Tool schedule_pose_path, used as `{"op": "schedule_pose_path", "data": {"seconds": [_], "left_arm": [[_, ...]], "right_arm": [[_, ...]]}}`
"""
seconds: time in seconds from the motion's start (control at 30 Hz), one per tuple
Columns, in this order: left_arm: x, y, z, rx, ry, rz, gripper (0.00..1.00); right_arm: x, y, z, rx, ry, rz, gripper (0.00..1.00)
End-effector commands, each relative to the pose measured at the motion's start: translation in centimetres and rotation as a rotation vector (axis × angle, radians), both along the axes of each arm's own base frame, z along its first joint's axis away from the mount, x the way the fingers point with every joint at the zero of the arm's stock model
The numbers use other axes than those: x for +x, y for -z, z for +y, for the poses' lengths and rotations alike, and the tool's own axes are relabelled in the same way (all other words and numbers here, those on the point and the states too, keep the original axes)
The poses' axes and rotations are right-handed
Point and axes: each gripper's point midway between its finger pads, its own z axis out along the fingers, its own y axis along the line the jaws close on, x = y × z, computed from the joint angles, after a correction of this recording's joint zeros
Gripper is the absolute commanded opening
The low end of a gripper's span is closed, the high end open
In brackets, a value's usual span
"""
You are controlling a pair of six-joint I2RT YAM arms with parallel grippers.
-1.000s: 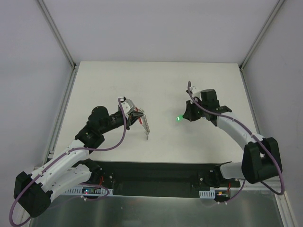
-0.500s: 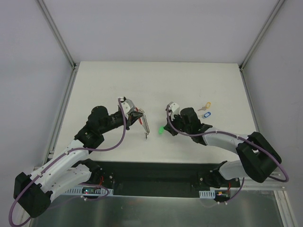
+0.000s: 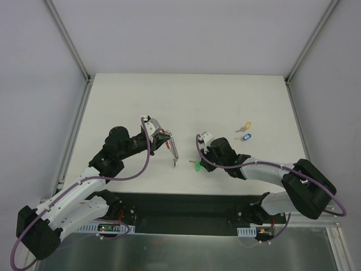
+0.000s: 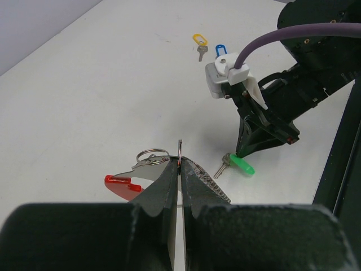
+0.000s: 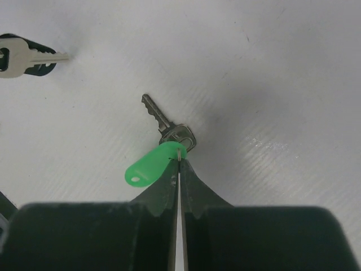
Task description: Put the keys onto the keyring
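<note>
My left gripper [image 3: 165, 139] is shut on the keyring [image 3: 174, 151] and holds its wire ring edge-on between the jaws. In the left wrist view [image 4: 179, 161] the red loop [image 4: 121, 183] sticks out left and the grey chain [image 4: 213, 184] runs right. My right gripper [image 3: 198, 164] is shut on the green key [image 3: 197, 166], just right of the chain's end. In the right wrist view [image 5: 179, 161] the jaws pinch the green tag [image 5: 148, 165] at its ring, the blade [image 5: 158, 117] low over the table. The yellow key [image 3: 246, 126] and the blue key [image 3: 245, 136] lie to the right.
The yellow key [image 4: 198, 40] and the blue key [image 4: 220, 49] lie together behind the right arm [image 4: 293, 96]. A silver key-shaped piece [image 5: 25, 56] shows at the top left edge of the right wrist view. The table's black front rail [image 3: 186, 206] runs in front of both grippers.
My right gripper has swept left and nearer with the green key, from the right half of the table to beside the chain's end, uncovering the yellow and blue keys. The left arm has not moved.
</note>
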Motion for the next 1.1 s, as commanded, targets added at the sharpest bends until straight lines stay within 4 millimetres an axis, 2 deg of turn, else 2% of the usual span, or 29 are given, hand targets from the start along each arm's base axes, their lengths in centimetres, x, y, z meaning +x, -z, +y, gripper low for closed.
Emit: {"op": "schedule_pose_path", "data": {"seconds": [0.0, 0.13, 0.2, 0.33, 0.4, 0.43, 0.5, 0.6, 0.63, 0.7, 0.73, 0.83, 0.87, 0.93, 1.07], "left_arm": [[0.0, -3.7, -0.2, -0.051, 0.026, -0.097, 0.00], [0.0, -3.8, -0.2, -0.050, 0.025, -0.101, 0.00], [0.0, -3.8, -0.2, -0.049, 0.022, -0.101, 0.00], [0.0, -4.0, -0.2, -0.051, 0.025, -0.103, 0.00], [-0.1, -4.1, -0.2, -0.053, 0.027, -0.106, 0.00], [-0.1, -4.1, -0.2, -0.054, 0.027, -0.107, 0.00], [-0.1, -4.2, -0.1, -0.056, 0.025, -0.110, 0.00], [-0.2, -4.3, 0.0, -0.056, 0.022, -0.114, 0.00], [-0.2, -4.3, 0.0, -0.056, 0.021, -0.116, 0.00], [-0.3, -4.5, 0.1, -0.058, 0.021, -0.121, 0.00], [-0.3, -4.4, 0.1, -0.058, 0.019, -0.121, 0.00], [-0.3, -4.6, 0.2, -0.059, 0.018, -0.128, 0.00], [-0.3, -4.6, 0.2, -0.059, 0.018, -0.127, 0.00], [-0.2, -4.6, 0.2, -0.057, 0.015, -0.131, 0.00], [-0.2, -4.5, 0.2, -0.055, 0.015, -0.131, 0.00]], "right_arm": [[0.3, -1.9, -1.2, -0.145, 0.043, 0.022, 0.02], [0.5, -3.0, -4.8, -0.338, 0.137, 0.047, 0.01], [-0.1, -4.3, -5.9, -0.399, 0.113, 0.072, 0.01], [-0.3, -7.2, -9.7, -0.594, 0.179, 0.072, 0.01], [-1.0, -7.8, -11.0, -0.670, 0.163, 0.098, 0.01], [-0.7, -8.5, -11.1, -0.683, 0.163, 0.092, 0.01], [-1.1, -8.3, -12.0, -0.763, 0.135, 0.126, 0.01], [-0.7, -8.0, -12.1, -0.843, 0.110, 0.153, 0.01], [-0.6, -7.0, -11.9, -0.879, 0.093, 0.188, 0.01], [0.2, -6.5, -10.9, -0.883, 0.071, 0.193, 0.01], [0.2, -5.5, -10.5, -0.906, 0.047, 0.218, 0.01], [1.1, -4.9, -8.7, -0.912, 0.008, 0.224, 0.02], [1.3, -4.0, -8.3, -0.934, -0.009, 0.243, 0.03], [2.1, -3.8, -6.5, -0.914, -0.042, 0.232, 0.04], [3.0, -2.6, -4.4, -0.920, -0.081, 0.242, 0.10]]}}
